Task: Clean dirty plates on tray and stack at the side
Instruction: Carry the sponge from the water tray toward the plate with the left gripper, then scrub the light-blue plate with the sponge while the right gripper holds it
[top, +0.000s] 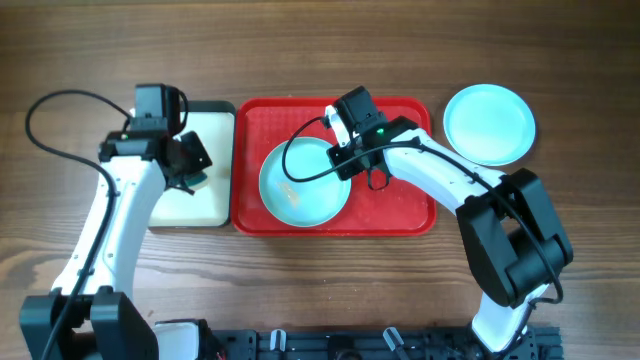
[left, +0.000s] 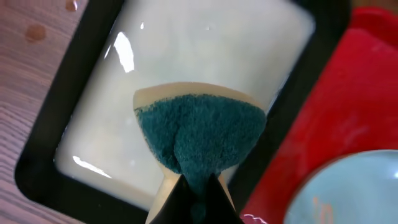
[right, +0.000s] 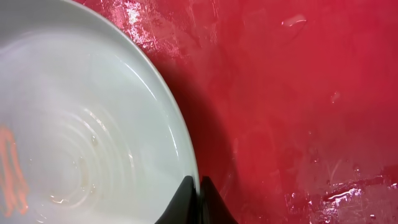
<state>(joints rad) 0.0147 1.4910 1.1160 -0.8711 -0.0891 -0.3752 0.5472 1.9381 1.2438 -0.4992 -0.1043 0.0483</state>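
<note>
Now, left fingers (left: 217, 200) tight on sponge (left: 199, 134) over cream tray (left: 186, 56); right fingers (right: 214, 206) tight on plate (right: 74, 124).

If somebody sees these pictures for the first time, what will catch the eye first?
The big red tray sits in the middle, carrying a pale aqua plate whose rim the right fingers pinch. On its left, the left fingers hold a teal sponge above the black-rimmed cream tray. A second aqua plate lies on the wooden table to the right.

Plate (right: 93, 124) rim partly under right gripper (right: 198, 194)
</note>
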